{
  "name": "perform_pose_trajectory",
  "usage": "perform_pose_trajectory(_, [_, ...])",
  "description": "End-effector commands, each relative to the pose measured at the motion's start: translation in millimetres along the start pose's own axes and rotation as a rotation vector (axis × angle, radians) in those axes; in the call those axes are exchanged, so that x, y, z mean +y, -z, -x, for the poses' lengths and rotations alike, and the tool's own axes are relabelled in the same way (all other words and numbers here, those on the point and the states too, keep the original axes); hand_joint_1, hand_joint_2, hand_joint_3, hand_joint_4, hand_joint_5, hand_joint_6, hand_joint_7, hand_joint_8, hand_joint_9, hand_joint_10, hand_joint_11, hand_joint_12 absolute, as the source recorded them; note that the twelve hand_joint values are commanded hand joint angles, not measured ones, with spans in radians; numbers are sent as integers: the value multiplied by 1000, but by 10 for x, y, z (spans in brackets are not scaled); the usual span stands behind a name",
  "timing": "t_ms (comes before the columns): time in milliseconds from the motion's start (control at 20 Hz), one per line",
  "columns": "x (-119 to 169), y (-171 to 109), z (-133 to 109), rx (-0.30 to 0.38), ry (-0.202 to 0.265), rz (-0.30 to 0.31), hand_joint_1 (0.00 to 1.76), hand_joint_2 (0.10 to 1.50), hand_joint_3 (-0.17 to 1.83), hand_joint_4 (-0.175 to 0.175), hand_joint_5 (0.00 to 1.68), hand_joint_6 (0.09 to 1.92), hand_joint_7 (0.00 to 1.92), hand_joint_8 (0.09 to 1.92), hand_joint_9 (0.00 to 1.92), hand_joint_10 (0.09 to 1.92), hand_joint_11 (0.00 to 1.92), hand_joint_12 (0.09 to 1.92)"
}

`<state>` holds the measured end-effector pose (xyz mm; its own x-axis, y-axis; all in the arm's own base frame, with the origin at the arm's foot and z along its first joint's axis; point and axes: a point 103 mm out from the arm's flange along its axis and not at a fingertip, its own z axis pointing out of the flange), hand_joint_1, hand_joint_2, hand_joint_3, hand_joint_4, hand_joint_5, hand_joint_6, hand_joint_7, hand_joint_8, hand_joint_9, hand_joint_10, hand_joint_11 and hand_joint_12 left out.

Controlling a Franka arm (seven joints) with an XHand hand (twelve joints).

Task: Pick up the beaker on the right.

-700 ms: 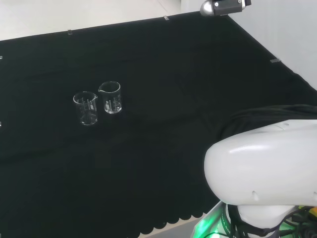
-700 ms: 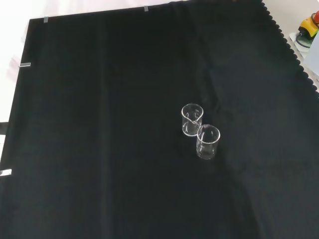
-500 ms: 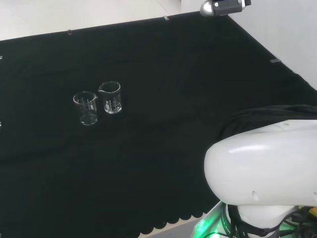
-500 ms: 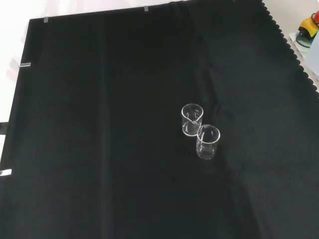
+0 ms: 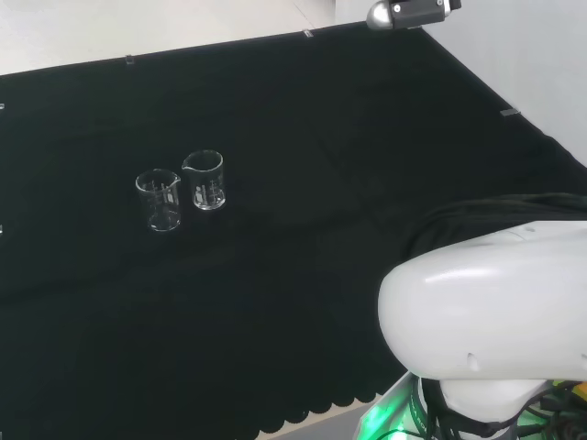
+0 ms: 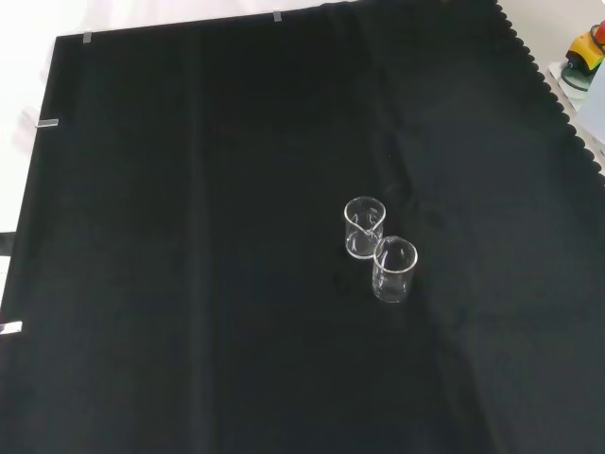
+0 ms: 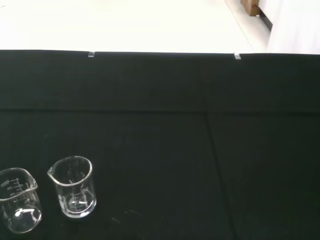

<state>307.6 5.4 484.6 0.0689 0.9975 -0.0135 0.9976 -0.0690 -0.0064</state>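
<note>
Second clear beaker (image 5: 159, 201) upright on the black cloth (image 5: 303, 137), left one of the pair in head view, nearer one (image 6: 394, 270) in front view. Red and yellow object (image 6: 586, 47) off the cloth's far right corner in front view.

The tabletop (image 6: 189, 284) is covered with black cloth (image 5: 348, 137). Two clear beakers stand upright on it, close side by side: the right beaker (image 5: 204, 180) and the left beaker (image 5: 159, 201), as the head view shows them.
</note>
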Motion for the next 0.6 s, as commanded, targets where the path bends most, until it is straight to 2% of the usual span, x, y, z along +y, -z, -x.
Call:
perform_pose_trajectory(50, [10,-4,65,9,8,-6,0,1121,774,-30,134,87,19,436,56,605,0,891])
perform_pose_trajectory(250, [29,-72,-38,-5,3,-20,0,1101,765,-30,135,87,21,436,59,606,0,886])
perform_pose_trajectory(600, [85,-285,-628,10,-4,-29,207,918,807,-36,156,87,49,476,84,638,0,910])
